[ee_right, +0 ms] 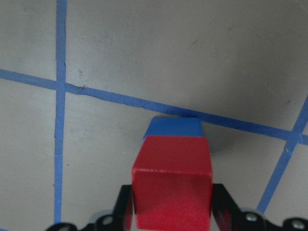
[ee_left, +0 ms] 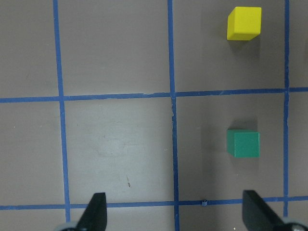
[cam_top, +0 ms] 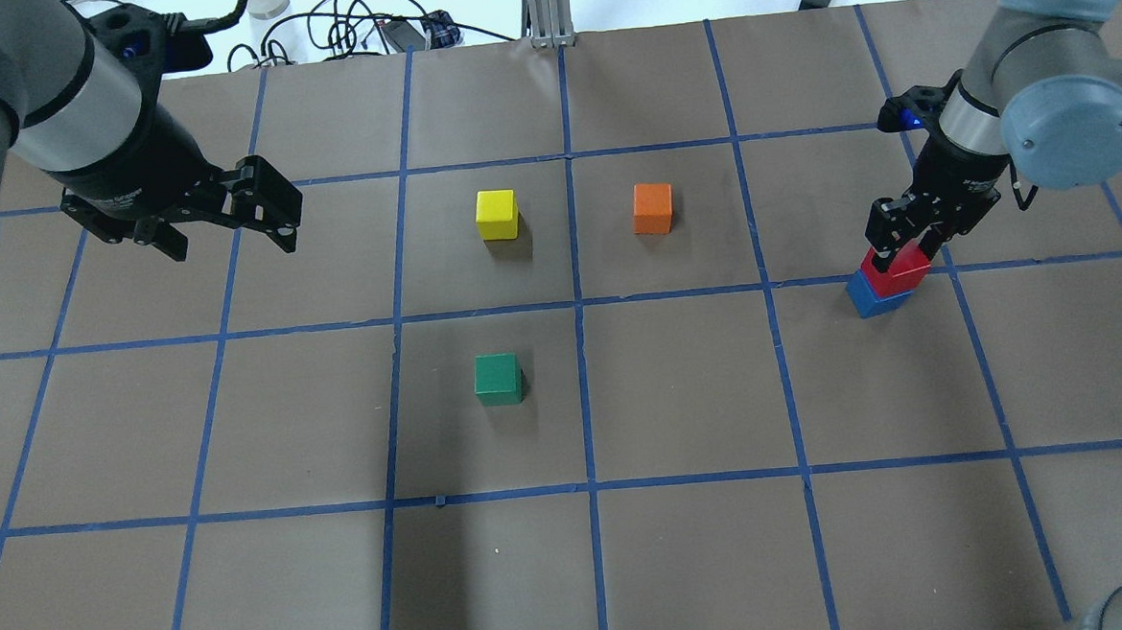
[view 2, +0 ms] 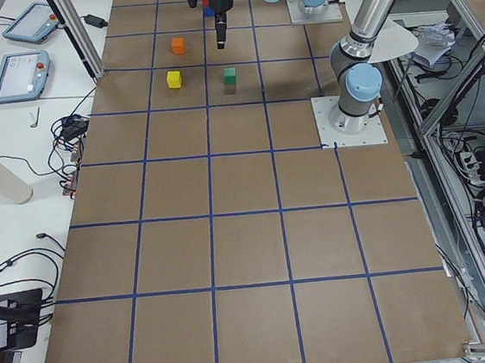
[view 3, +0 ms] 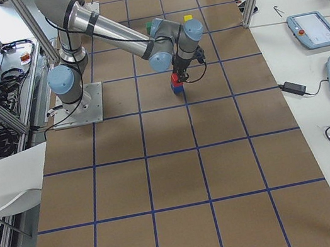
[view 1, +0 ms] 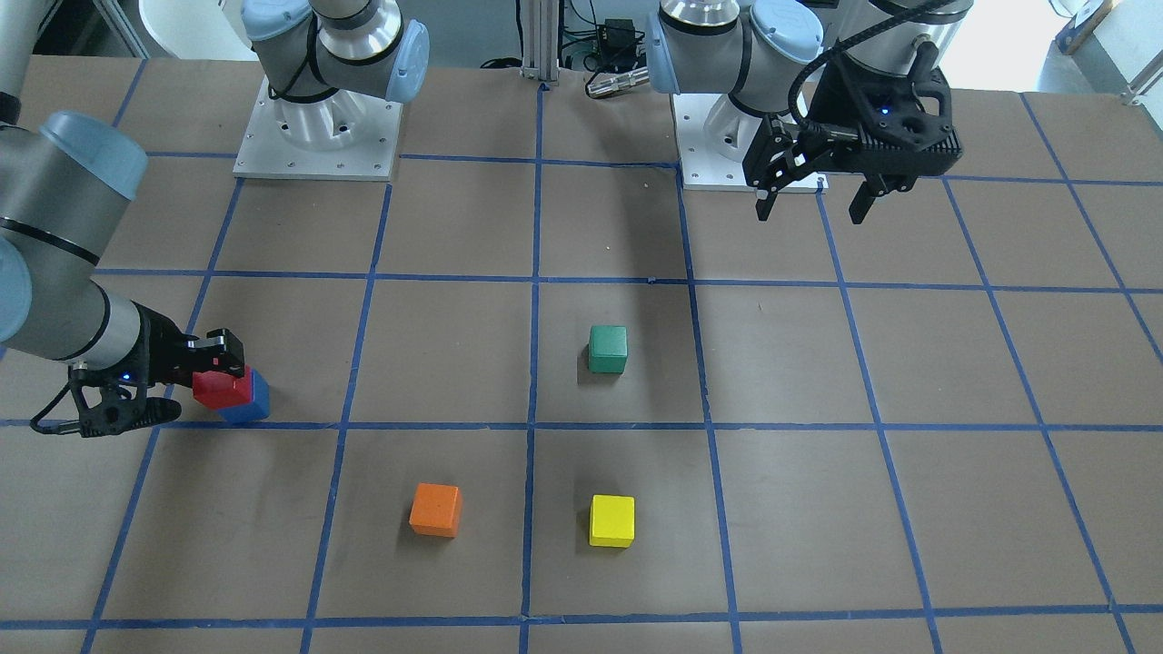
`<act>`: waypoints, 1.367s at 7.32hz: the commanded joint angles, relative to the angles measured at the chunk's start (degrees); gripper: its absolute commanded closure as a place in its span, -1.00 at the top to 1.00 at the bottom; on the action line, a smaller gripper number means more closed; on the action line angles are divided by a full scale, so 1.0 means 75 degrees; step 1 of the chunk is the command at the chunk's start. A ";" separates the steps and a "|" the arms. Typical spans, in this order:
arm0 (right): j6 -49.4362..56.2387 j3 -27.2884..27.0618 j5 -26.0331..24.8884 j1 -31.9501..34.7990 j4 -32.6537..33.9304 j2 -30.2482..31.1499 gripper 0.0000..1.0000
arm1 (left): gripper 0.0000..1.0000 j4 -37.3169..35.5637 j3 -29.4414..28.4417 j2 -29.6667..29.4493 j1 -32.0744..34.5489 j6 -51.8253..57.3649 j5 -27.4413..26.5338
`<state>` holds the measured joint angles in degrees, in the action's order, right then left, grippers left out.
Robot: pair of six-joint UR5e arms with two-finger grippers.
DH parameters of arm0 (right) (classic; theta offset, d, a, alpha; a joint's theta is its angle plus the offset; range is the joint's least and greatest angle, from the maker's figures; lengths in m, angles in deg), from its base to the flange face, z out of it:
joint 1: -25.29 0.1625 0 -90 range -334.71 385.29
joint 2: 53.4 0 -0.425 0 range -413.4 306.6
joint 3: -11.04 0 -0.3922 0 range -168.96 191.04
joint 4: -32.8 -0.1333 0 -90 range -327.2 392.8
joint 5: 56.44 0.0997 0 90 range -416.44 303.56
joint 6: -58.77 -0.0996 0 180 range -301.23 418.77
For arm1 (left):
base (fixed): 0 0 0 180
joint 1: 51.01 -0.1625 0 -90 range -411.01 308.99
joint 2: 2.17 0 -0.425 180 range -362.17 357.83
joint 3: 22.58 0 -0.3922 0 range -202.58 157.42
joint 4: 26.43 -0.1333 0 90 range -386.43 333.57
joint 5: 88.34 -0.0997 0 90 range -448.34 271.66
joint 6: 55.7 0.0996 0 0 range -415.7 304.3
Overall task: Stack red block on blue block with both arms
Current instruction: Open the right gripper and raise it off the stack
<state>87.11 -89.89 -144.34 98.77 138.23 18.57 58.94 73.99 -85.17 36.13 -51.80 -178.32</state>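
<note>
— One cube is drawing all the attention: the red block is sitting in the right gripper, directly over the blue block, toward the robot's right end of the table.

— Is it resting on the blue one?

— It is looking that way from overhead, slightly offset, and the wrist camera is showing blue peeking out along one edge. I cannot tell whether the faces are fully touching. The jaws are pinching the red block on two opposite side faces.

— How is it likely handling?

— I am judging it as light, rigid and matte, so not slippery. The flat opposite sides are the sensible place to hold it, as it is being held. The risk I am seeing is the lower cube getting nudged when the jaws let go.

— And the other arm?

— The left gripper is hovering well apart from the stack, jaws spread wide and holding nothing. Its camera is looking down on the green block and the yellow block.

— What is lying around them?

— The orange block is sitting beside the yellow one. Brown covering is lying across the table, and a blue tape grid is dividing it into squares. Cables are trailing along the far edge, and teach pendants are lying on a side bench.
</note>
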 commanded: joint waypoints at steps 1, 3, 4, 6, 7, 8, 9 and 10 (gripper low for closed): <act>-0.0005 0.0004 -0.0023 0.0000 -0.0018 0.0001 1.00 | 1.00 0.0008 0.0003 0.0005 -0.0005 -0.0004 0.0009; -0.0307 0.0260 -0.0093 0.0023 -0.0401 0.0222 1.00 | 1.00 0.0008 0.0003 0.0005 -0.0005 -0.0004 0.0009; -0.0402 0.0680 -0.0058 0.0081 -0.0938 0.0456 1.00 | 1.00 -0.0003 -0.0008 -0.0019 -0.0005 -0.0004 0.0009; -0.0729 0.1478 0.0035 0.0163 -0.2192 0.0726 1.00 | 1.00 -0.0003 0.0015 -0.0007 -0.0005 0.0008 -0.0003; -0.1265 0.1667 0.0024 0.0396 -0.2418 0.0832 1.00 | 1.00 -0.0004 0.0004 -0.0030 -0.0005 -0.0004 0.0009; -0.1966 0.1831 0.0012 0.0955 -0.2675 0.1077 1.00 | 1.00 -0.0004 0.0003 -0.0042 -0.0005 -0.0004 0.0009; -0.2623 0.1867 -0.0011 0.1541 -0.2678 0.1218 1.00 | 1.00 -0.0004 0.0003 -0.0042 -0.0005 -0.0004 0.0009; -0.3117 0.1868 0.0012 0.1941 -0.2747 0.1452 1.00 | 1.00 -0.0004 -0.0008 -0.0031 -0.0005 -0.0004 -0.0003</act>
<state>68.86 -76.23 -144.31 109.11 118.40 27.53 58.91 73.99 -85.44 36.09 -51.83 -178.27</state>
